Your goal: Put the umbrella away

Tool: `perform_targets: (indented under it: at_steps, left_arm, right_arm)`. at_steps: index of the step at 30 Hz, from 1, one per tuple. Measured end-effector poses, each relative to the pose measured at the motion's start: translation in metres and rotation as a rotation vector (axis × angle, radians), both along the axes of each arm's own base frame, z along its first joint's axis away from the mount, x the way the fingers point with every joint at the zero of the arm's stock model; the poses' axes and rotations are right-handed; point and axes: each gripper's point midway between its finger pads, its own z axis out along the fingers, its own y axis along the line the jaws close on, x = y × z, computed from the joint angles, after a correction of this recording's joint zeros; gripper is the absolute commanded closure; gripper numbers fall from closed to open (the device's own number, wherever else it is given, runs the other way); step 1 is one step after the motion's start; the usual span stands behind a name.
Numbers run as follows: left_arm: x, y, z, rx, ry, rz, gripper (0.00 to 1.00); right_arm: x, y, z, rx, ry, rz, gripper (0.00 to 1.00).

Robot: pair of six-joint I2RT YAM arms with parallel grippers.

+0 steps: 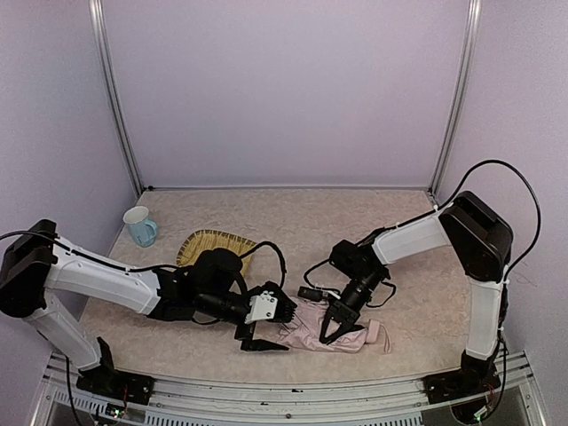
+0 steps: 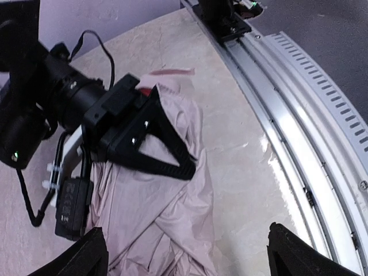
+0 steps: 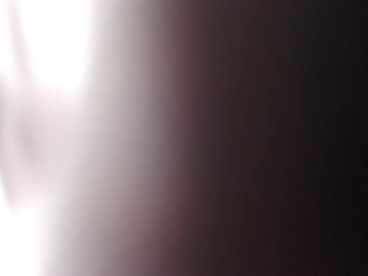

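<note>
Beige tabletop [image 1: 373, 226], pink umbrella [image 1: 306, 333] beneath the right fingers [image 1: 329, 332].

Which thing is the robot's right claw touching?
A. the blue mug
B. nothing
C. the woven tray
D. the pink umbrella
D: the right claw sits on the pink umbrella, while the mug and tray lie away at the back left.

Robot lab cell; plain lavender panels [image 1: 284, 89]; aluminium posts [image 1: 118, 106]; slotted base rail [image 1: 293, 395]; beige tabletop [image 1: 302, 222].
</note>
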Motion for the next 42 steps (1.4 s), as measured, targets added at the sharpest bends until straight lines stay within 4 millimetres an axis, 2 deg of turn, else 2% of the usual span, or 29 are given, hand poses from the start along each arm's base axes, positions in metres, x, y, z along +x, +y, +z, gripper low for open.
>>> perform_targets:
  at_steps: [2,5,8,11,16,19,21,25,27,31,33,37,40,42]
  left_arm:
    - [-0.011,-0.005,0.014,-0.042,-0.005,-0.037,0.11]
    - [-0.005,-0.023,0.012,-0.025,0.000,-0.043,0.10]
    - [0.010,-0.039,-0.011,0.050,0.006,-0.011,0.08]
    - [0.019,-0.040,-0.043,0.144,0.015,0.022,0.07]
    - [0.037,-0.054,-0.053,0.182,-0.012,0.055,0.08]
    - [0.045,-0.061,-0.057,0.202,-0.009,0.066,0.15]
    - [0.049,-0.063,-0.061,0.217,0.006,0.068,0.23]
    - [0.052,-0.064,-0.077,0.265,0.056,0.049,0.32]
    - [0.051,-0.066,-0.076,0.258,0.072,0.016,0.39]
    - [0.056,-0.068,-0.078,0.263,0.125,-0.006,0.45]
    - [0.056,-0.068,-0.078,0.258,0.148,-0.020,0.49]
    - [0.054,-0.072,-0.077,0.234,0.183,-0.050,0.59]
    - [0.055,-0.070,-0.078,0.219,0.274,-0.044,0.62]
    - [0.055,-0.068,-0.075,0.212,0.323,-0.050,0.62]
  right_arm:
    - [0.000,0.000,0.000,0.001,-0.001,0.000,0.82]
    - [0.003,0.002,0.000,0.009,-0.009,-0.005,0.81]
    - [0.005,0.004,0.000,0.011,-0.020,-0.011,0.78]
    - [0.008,0.006,0.000,0.013,-0.028,-0.016,0.72]
    - [0.011,0.008,0.002,0.011,-0.036,-0.036,0.58]
    - [0.017,0.006,0.005,-0.003,-0.020,-0.074,0.45]
    - [0.020,0.005,0.008,-0.003,-0.026,-0.086,0.38]
    - [0.030,0.003,0.013,-0.015,-0.125,-0.102,0.27]
    - [0.038,-0.002,0.016,-0.029,-0.211,-0.111,0.24]
    - [0.071,-0.015,0.020,-0.095,-0.468,-0.163,0.21]
    - [0.082,-0.022,0.028,-0.117,-0.565,-0.190,0.21]
    - [0.092,-0.036,0.047,-0.137,-0.693,-0.237,0.18]
    - [0.096,-0.045,0.078,-0.107,-0.840,-0.271,0.16]
    - [0.090,-0.045,0.100,-0.067,-0.946,-0.271,0.17]
